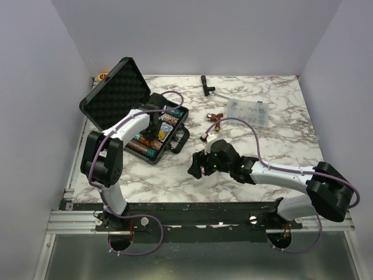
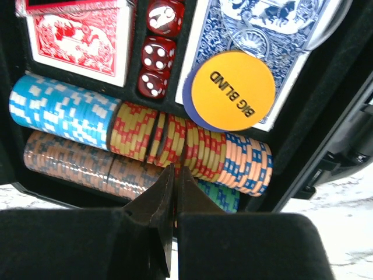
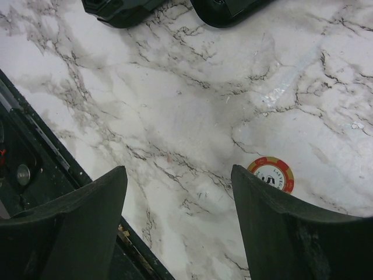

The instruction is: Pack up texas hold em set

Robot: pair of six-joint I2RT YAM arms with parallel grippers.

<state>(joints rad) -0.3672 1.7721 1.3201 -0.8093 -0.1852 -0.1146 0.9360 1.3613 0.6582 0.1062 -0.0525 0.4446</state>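
**A:** The black hard-shell briefcase (image 1: 116,88) lies open at the far left of the marble worktop (image 1: 280,146), its lid raised and lined with egg-crate foam.

**B:** And it's well stocked! There are ridged rows of striped chips (image 2: 58,111) in sky blue, red-and-yellow and orange-and-blue. Above them sit a red deck (image 2: 78,35), three glossy red dice (image 2: 157,49) and a blue deck (image 2: 262,23).

**A:** A round yellow BIG BLIND disc (image 2: 233,90) lies flat on that blue deck.

**B:** The left pincer (image 2: 175,173) hovers over the chip rows, fingers pressed together.

**A:** The right pincer (image 3: 178,172) is spread wide over bare marble, with one loose chip (image 3: 271,175) flat just beside its finger.

**B:** A clear compartment box (image 1: 247,111) sits well apart.
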